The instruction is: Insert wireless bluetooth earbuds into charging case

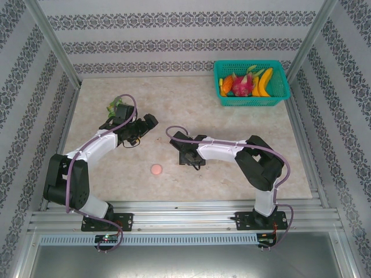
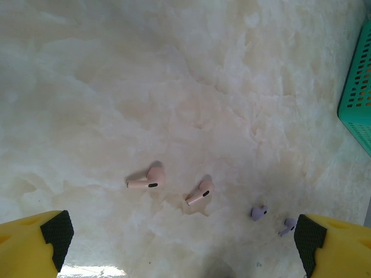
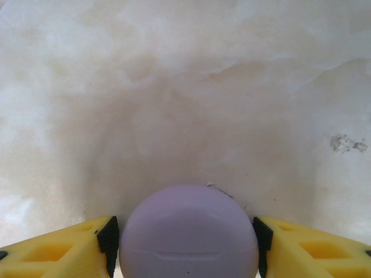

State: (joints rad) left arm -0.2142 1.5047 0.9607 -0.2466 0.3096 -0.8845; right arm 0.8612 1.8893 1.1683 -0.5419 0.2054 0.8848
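The left gripper [image 2: 182, 238] hangs over the marbled table [image 2: 174, 87] with its jaws spread wide, grasping nothing. Just ahead of it lie two pink buds [image 2: 148, 177] and, to their right, two lilac buds [image 2: 258, 212], all apart. The right gripper [image 3: 185, 238] brackets a round lilac case [image 3: 188, 223]. Its pads [image 3: 108, 236] are closing on both sides. A pink case [image 1: 156, 169] lies between the arms.

lilac case [image 3: 188, 231] cut off at bottom edge; teal basket [image 2: 356, 92] cropped at right; lilac buds [image 2: 259, 212] small and blurry
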